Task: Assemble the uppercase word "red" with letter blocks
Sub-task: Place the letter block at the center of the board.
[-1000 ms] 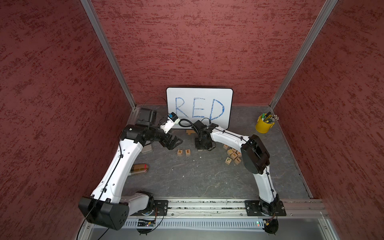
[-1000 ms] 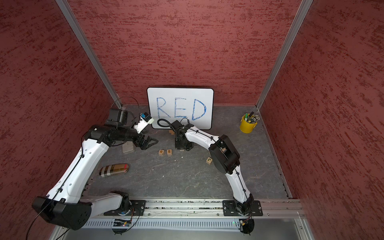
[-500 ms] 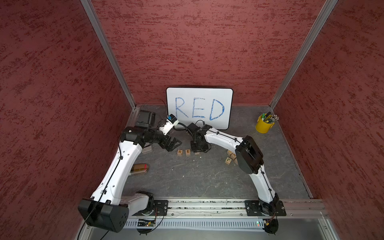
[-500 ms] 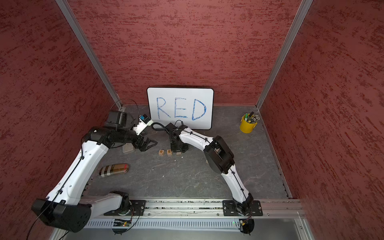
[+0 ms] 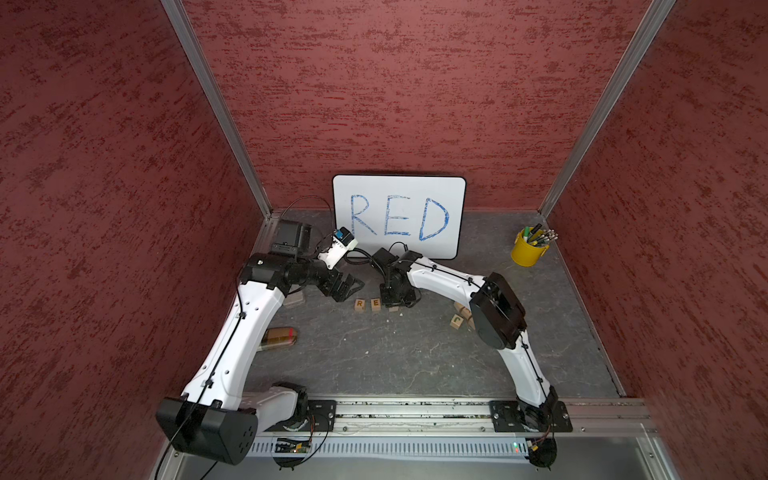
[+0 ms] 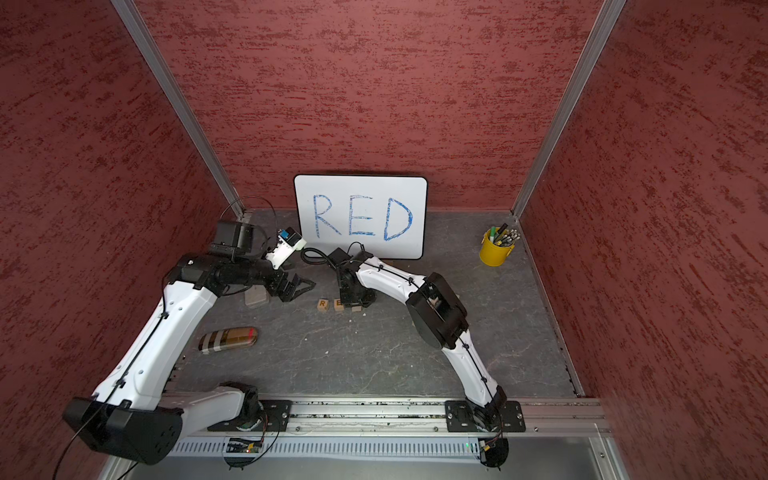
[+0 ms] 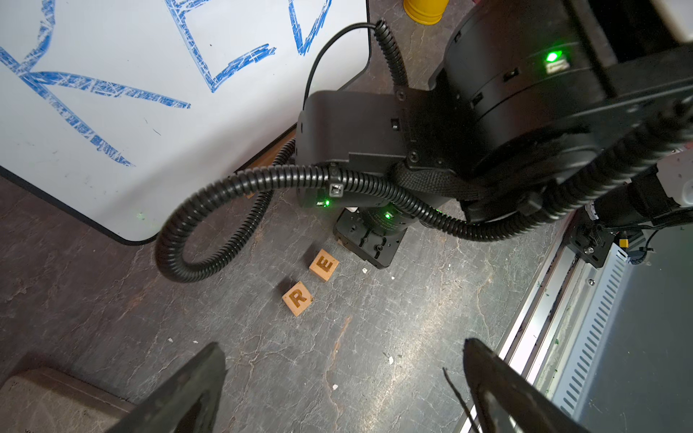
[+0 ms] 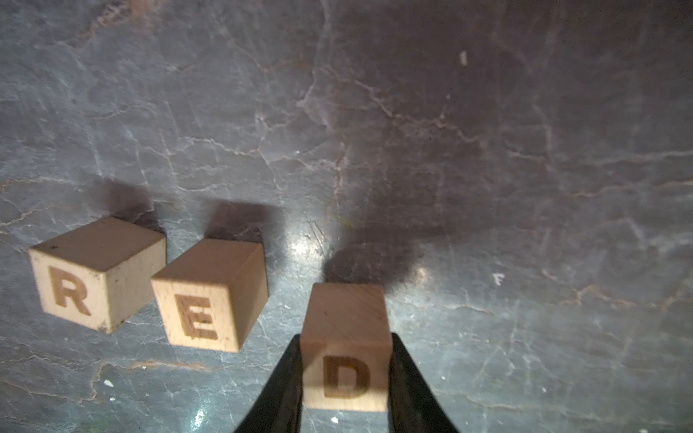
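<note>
Far left in both top views there's a brown tube-looking thing point(image 5: 276, 336) lying on the desk point(image 5: 374, 365), with nothing touching it. Next over, the left fingers point(image 7: 195, 378) are spread wide and holding nothing, hanging near the left end of the row. Then the row itself: the R block point(image 5: 360, 304) and the E block point(image 5: 375, 303) sit close together on the desk, letters up, in front of the whiteboard point(image 5: 399, 216) with RED scrawled on it in blue. Just right of the E, across a small gap, is the D block point(image 8: 345, 360). The right fingers point(image 8: 287, 390) are narrow and pressed against both its sides. Honestly can't tell if it's fully down on the desk. Further right, a few spare blocks point(image 5: 457, 320) poke out beside the right arm. A yellow cup point(image 5: 528, 249) of pens sits in the far right corner.
</note>
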`<move>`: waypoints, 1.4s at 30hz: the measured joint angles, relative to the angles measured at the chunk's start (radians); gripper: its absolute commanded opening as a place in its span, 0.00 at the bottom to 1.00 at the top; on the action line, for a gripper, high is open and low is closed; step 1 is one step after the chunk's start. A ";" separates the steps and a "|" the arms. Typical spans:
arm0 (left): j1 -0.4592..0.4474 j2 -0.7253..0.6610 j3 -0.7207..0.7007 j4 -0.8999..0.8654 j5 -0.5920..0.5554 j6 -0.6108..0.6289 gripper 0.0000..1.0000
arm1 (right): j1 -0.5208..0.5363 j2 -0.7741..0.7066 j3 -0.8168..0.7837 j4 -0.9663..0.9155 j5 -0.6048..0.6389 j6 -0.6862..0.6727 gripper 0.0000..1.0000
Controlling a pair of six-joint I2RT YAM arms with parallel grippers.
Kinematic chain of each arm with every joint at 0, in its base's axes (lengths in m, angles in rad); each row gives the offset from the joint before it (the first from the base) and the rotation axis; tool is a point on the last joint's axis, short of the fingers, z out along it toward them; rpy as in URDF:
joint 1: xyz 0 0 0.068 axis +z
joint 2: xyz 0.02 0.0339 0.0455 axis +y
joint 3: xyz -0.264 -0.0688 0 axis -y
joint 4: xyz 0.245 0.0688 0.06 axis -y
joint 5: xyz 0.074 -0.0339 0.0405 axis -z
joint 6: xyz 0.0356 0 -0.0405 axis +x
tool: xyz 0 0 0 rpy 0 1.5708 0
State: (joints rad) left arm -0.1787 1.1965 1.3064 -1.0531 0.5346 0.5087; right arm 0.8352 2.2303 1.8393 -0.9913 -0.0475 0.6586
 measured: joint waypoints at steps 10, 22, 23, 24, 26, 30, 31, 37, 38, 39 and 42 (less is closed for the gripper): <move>0.003 0.000 0.005 0.010 -0.001 -0.020 0.99 | 0.000 0.000 0.000 0.002 0.011 0.004 0.56; 0.190 -0.069 -0.017 0.070 0.011 -0.111 0.99 | -0.011 -0.083 0.003 0.047 0.097 -0.014 0.61; 0.207 -0.080 -0.039 0.086 0.012 -0.123 0.99 | -0.014 -0.102 0.003 0.062 0.106 -0.023 0.61; 0.222 -0.090 -0.064 0.105 0.013 -0.141 1.00 | -0.019 -0.124 0.002 0.083 0.116 -0.035 0.62; 0.248 -0.099 -0.118 0.142 0.011 -0.175 0.99 | -0.034 -0.167 -0.016 0.140 0.136 -0.057 0.63; 0.324 -0.097 -0.220 0.237 -0.017 -0.272 1.00 | -0.059 -0.323 -0.181 0.341 0.170 -0.118 0.68; 0.338 -0.097 -0.239 0.260 -0.025 -0.293 0.99 | -0.066 -0.367 -0.237 0.401 0.178 -0.132 0.70; 0.363 -0.145 -0.425 0.478 -0.116 -0.413 1.00 | -0.093 -0.633 -0.616 0.792 0.212 -0.264 0.99; 0.355 -0.163 -0.466 0.518 -0.136 -0.424 1.00 | -0.094 -0.667 -0.667 0.850 0.219 -0.293 0.99; 0.343 -0.175 -0.502 0.554 -0.153 -0.433 1.00 | -0.094 -0.697 -0.710 0.898 0.229 -0.313 0.99; 0.317 -0.175 -0.565 0.644 -0.205 -0.463 1.00 | -0.107 -0.762 -0.780 0.990 0.245 -0.360 0.99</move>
State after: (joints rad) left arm 0.1383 1.0214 0.7414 -0.4095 0.3294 0.0460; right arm 0.7284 1.4685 1.0592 -0.0017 0.1970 0.2981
